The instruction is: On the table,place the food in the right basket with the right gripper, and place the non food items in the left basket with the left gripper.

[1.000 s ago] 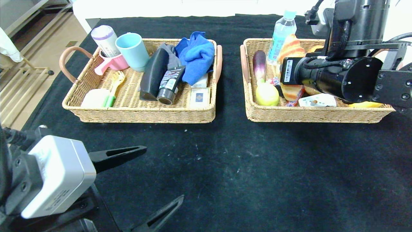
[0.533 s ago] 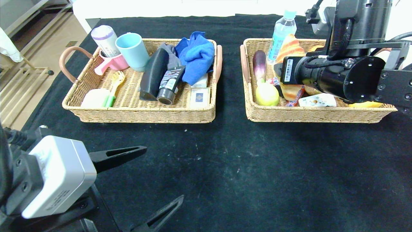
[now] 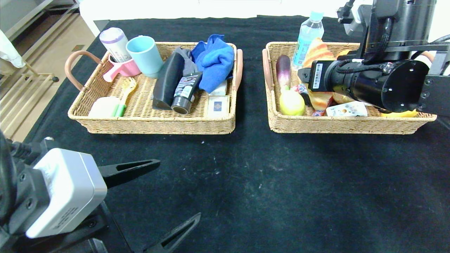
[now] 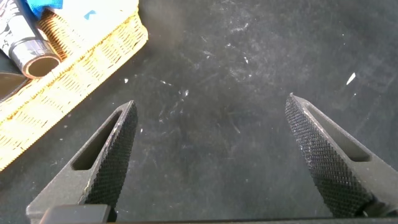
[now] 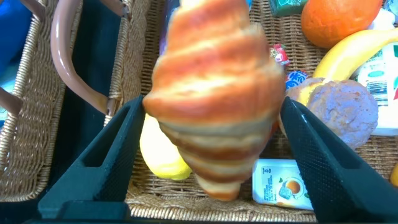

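Beyond the worktop's left edge lies a tan floor (image 3: 52,45) with a small vent (image 3: 78,47) set in it. A pale wooden rack (image 3: 21,88) stands at far left. A white wall (image 3: 182,8) runs behind, evenly lit.

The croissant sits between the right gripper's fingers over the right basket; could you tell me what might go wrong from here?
1. The croissant might tip against a finger of the right gripper and get dragged along.
2. It could roll onto the lemon or cream puff instead of settling in the right basket.
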Controlling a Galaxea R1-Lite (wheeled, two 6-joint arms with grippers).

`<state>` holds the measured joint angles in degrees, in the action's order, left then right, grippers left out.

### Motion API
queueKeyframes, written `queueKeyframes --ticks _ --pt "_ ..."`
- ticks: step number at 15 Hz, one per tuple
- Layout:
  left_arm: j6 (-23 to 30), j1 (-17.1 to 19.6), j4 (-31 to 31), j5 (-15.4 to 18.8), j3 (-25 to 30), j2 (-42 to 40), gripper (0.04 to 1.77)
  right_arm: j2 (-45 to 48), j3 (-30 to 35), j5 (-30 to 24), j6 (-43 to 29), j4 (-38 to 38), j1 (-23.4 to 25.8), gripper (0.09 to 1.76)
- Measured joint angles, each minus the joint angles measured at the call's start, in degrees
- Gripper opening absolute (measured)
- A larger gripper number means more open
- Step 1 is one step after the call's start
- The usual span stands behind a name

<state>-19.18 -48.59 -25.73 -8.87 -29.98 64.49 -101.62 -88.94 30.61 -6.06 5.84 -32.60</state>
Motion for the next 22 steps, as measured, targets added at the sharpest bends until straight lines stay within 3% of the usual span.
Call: queueKeyframes --ticks 7,12,14,17,22 --pt "0.18 0.22 -0.22 -0.22 -0.04 0.0 1.72 2.45 4.0 0.0 1.62 0.02 -2.21 1.66" --pt "0.94 2.05 -0.34 -0.52 -0.56 0.09 1.72 10.67 15.6 -2.89 4.19 -0.17 -4.17 1.68" --pt "2.97 6.21 -0.34 -0.4 -0.17 0.11 1.72 15.96 21.28 -6.06 4.69 -0.52 -4.19 1.69" --pt "10.36 14.91 -0.34 -0.18 0.57 -0.85 1.72 25.64 29.6 -12.23 5.75 -3.36 -3.23 1.69" --pt "11.57 21.44 2.34 -0.49 2.04 -8.51 1.72 43.04 37.53 -20.48 6.94 -14.59 2.62 1.7"
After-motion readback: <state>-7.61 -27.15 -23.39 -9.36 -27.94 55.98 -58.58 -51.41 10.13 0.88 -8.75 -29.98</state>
